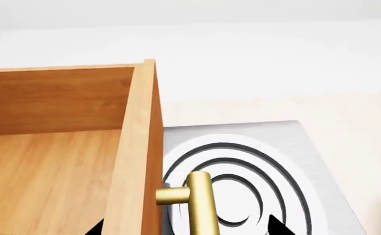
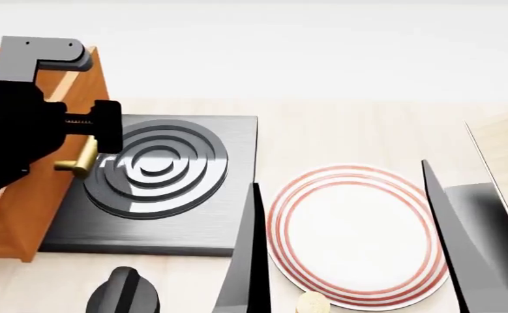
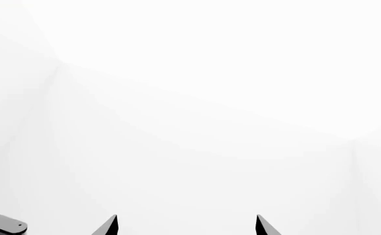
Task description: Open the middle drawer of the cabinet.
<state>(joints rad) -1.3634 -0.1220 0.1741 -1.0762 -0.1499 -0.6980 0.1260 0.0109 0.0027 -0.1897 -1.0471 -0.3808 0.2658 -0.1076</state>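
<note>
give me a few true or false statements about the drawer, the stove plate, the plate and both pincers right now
1. The middle drawer is pulled out, its wooden inside showing. True.
2. The left pincer is at the brass handle, one fingertip on each side of it. True.
3. The stove plate holds a pot. False: its ringed top is bare.
4. The red-ringed plate lies on the stove plate. False: it lies beside it on the pale counter.
5. The right pincer holds the plate. False: its fingertips are apart with only white background between them.
</note>
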